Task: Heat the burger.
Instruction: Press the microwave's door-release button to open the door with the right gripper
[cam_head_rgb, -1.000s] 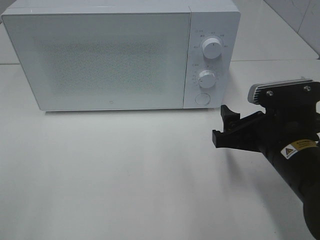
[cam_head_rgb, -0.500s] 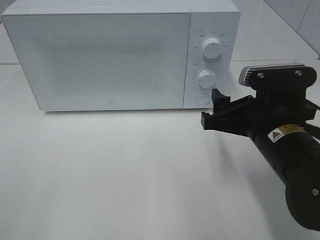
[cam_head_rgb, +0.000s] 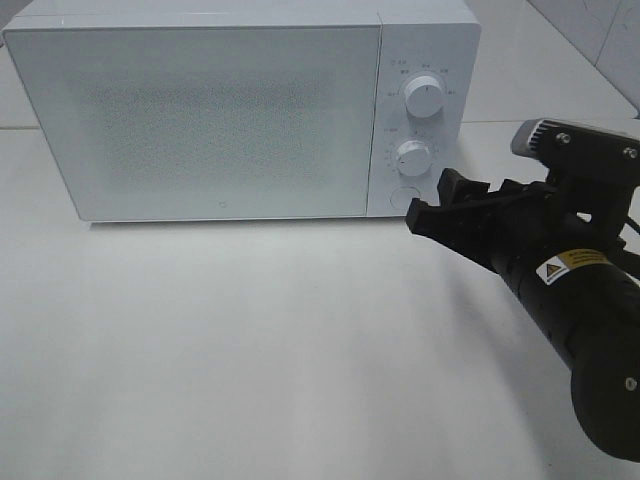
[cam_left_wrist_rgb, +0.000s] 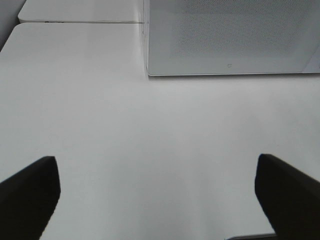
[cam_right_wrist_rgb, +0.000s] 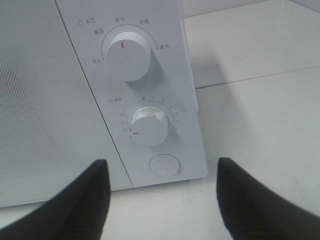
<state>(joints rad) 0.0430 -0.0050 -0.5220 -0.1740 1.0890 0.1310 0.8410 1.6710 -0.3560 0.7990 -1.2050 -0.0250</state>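
The burger is out of view. A white microwave (cam_head_rgb: 200, 110) stands at the back of the table with its door closed. My right gripper (cam_head_rgb: 432, 200) hovers just in front of the control panel's lower corner, open, with nothing between its fingers. In the right wrist view the right gripper (cam_right_wrist_rgb: 162, 200) faces the round button (cam_right_wrist_rgb: 165, 165), below the lower knob (cam_right_wrist_rgb: 150, 125) and the upper knob (cam_right_wrist_rgb: 127, 55). Over bare table in front of the microwave's (cam_left_wrist_rgb: 230, 35) left corner, my left gripper (cam_left_wrist_rgb: 157, 200) is wide open and empty.
The white tabletop (cam_head_rgb: 250, 340) stretches in front of the microwave. A second white table surface (cam_left_wrist_rgb: 75, 10) adjoins it behind a seam to the left of the microwave. The right arm's black body (cam_head_rgb: 580, 330) fills the right front corner.
My right gripper has moved from the table's right side up to the microwave's control panel, turned to face it, and its jaws have narrowed a little. The left gripper has stayed still.
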